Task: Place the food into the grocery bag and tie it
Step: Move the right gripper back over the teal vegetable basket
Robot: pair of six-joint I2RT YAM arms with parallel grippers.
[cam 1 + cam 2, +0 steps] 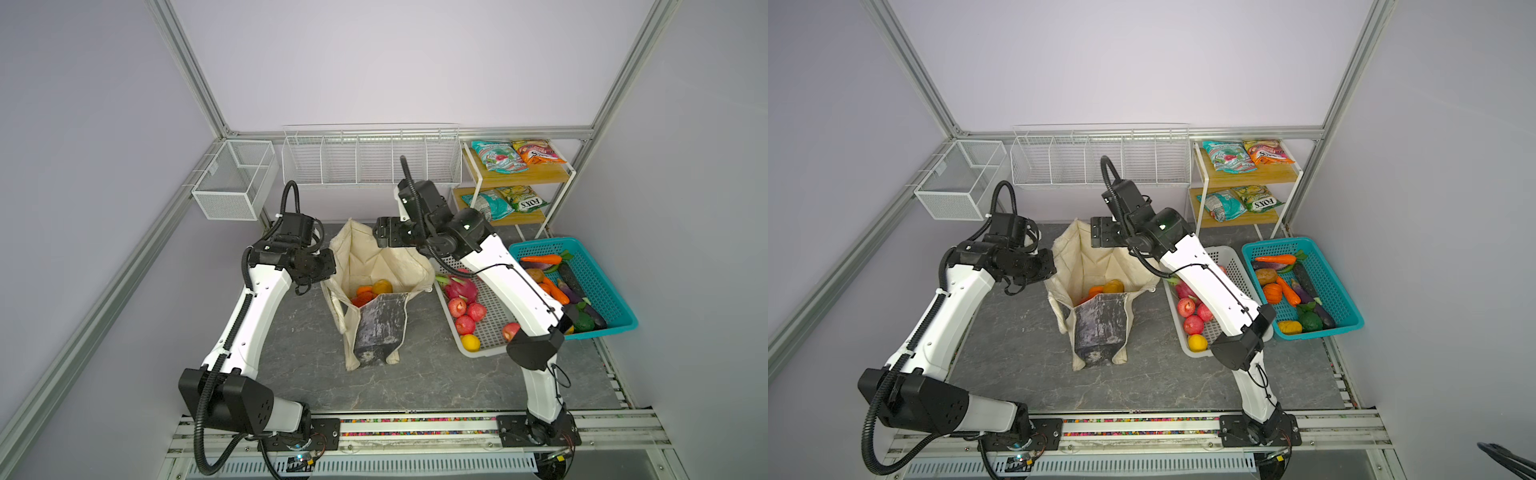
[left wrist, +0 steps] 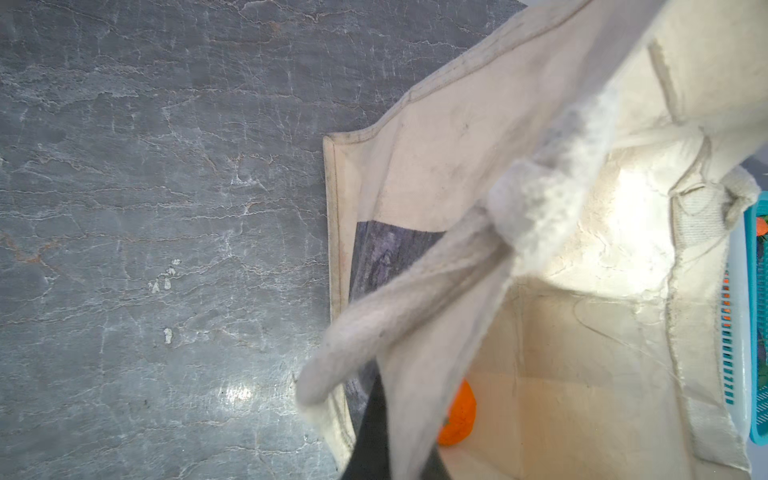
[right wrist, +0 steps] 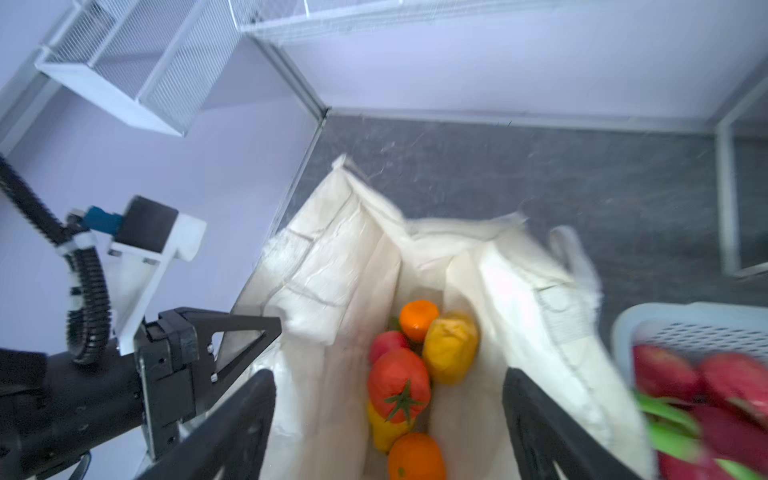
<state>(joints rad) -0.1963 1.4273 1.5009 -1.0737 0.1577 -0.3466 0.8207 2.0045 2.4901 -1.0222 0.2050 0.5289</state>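
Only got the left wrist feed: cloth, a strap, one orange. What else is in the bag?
Observer: The right wrist view shows a tomato, a yellow fruit and two oranges in the grocery bag.
Operator: Right gripper?
Observer: The right gripper hangs over the bag mouth, jaws wide apart, holding nothing.
Operator: Any food outside?
Observer: Yes: red apples in the white basket, snack packets on the shelf.
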